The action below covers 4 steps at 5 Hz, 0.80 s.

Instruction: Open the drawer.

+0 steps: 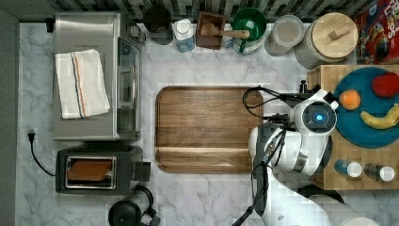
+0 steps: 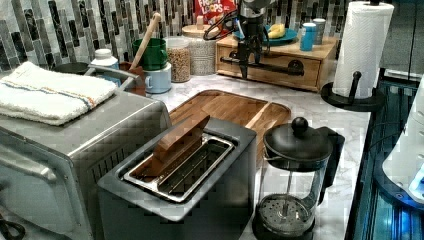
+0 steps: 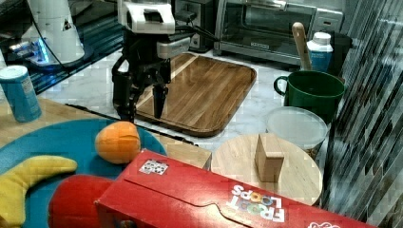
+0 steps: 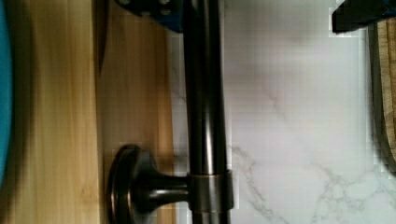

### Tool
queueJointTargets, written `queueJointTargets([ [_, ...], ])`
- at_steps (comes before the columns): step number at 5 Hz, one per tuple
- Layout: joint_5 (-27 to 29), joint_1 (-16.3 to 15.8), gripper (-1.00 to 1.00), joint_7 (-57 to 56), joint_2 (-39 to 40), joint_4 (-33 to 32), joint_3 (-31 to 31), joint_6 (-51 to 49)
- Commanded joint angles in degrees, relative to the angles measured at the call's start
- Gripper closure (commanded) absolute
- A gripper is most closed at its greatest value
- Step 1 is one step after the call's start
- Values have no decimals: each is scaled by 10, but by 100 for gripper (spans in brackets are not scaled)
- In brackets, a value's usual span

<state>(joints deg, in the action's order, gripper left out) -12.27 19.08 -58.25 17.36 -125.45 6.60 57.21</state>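
At the far end of the left view, your gripper (image 2: 248,59) hangs spread over the drawer's (image 2: 267,67) black bar handle (image 2: 280,67), a finger on either side. Its long axis runs left to right across the front, so close, then pull toward the walnut tray (image 2: 235,110)

Drawer handle at close range.
A dark bar handle (image 4: 204,93) is carried on a round mount (image 4: 133,184) fixed to the light wooden drawer (image 4: 60,116) front; white marble countertop (image 4: 299,130) is seen beyond.
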Motion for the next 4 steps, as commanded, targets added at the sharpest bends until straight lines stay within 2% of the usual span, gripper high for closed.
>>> queueJointTargets([
  [1, 83, -38, -100, 10, -8, -22, -84, 33],
  [2, 68, -74, -100, 57, -3, -31, -83, 46],
  [4, 65, -118, -100, 114, -17, -41, -102, 29],
])
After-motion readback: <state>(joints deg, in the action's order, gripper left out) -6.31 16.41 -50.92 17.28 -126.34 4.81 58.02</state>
